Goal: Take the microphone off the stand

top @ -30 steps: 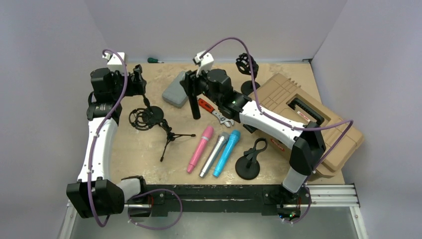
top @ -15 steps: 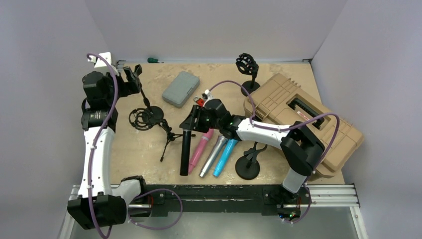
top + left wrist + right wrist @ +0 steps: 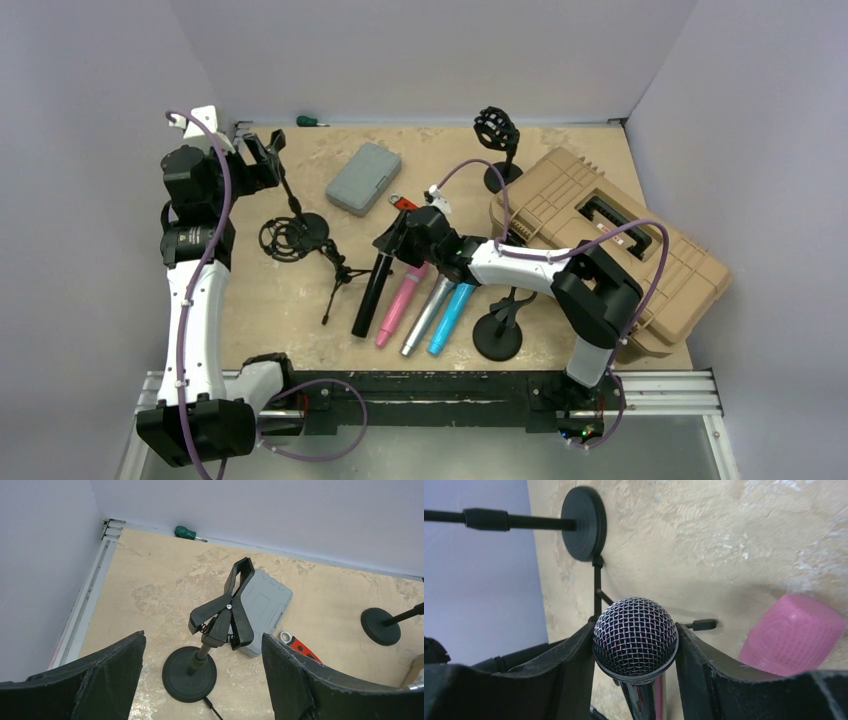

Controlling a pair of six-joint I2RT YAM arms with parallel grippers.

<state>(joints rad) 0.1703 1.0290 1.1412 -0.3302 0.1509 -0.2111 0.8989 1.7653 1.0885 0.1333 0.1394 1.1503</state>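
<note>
Beige table (image 3: pixel 290 330) lies under both my arms. From my right wrist only the microphone's (image 3: pixel 635 637) mesh head and a bit of chrome neck show, the body cut off below. My right gripper (image 3: pixel 392 240) is clamped on that head, fingers (image 3: pixel 574 655) pressing both sides. From above, its black body slants down beside the pink mic (image 3: pixel 400 300); whether it touches the table is unclear. My left gripper (image 3: pixel 202 636) hangs spread wide above the stand (image 3: pixel 227 612), touching nothing.

Robot lab cell: plain walls (image 3: pixel 430 50) enclose plywood table (image 3: pixel 262 315), aluminium rail (image 3: pixel 660 385) at edge
</note>
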